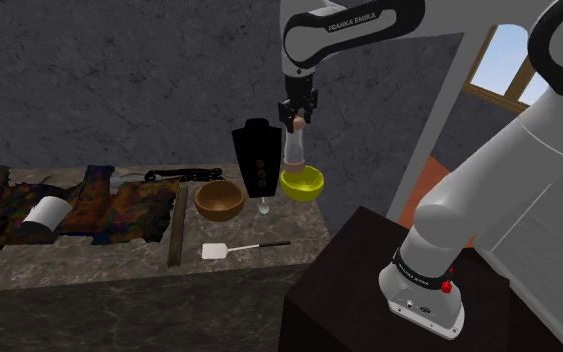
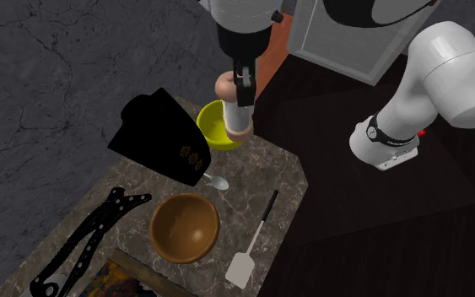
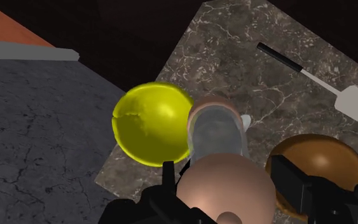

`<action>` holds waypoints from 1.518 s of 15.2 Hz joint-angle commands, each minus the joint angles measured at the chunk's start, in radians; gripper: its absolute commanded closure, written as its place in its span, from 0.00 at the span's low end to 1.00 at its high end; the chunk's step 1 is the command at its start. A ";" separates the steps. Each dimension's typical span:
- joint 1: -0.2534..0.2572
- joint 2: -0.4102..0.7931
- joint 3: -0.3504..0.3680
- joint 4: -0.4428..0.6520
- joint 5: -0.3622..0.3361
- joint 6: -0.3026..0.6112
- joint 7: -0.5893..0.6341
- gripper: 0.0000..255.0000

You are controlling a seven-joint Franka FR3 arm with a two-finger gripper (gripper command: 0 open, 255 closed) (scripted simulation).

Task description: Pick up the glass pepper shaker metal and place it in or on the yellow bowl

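The pepper shaker [image 1: 294, 148] has a clear body and a pinkish metal cap. My gripper [image 1: 296, 118] is shut on its top and holds it in the air, just above the rim of the yellow bowl [image 1: 303, 182]. From the second exterior view the shaker [image 2: 237, 116] hangs over the bowl's [image 2: 214, 126] near edge under the gripper [image 2: 241, 84]. Along the gripper [image 3: 228, 191], the shaker [image 3: 217, 137] sits between the black fingers, with the yellow bowl [image 3: 151, 124] beside it below.
A brown wooden bowl [image 1: 219, 200] stands by the yellow one on the marble counter [image 1: 249, 270]. A black block [image 1: 257, 155] rises behind them, with a small spoon [image 1: 264, 208] at its foot. A white spatula [image 1: 239, 249] lies nearer the front. A patterned cloth [image 1: 79, 205] holds a white cup [image 1: 44, 213].
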 commanded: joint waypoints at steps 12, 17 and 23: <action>-0.087 0.084 -0.132 0.105 -0.043 0.006 -0.202 1.00; -0.088 0.094 -0.133 0.048 -0.047 0.073 -0.192 1.00; -0.089 0.113 -0.134 -0.014 -0.053 0.153 -0.180 1.00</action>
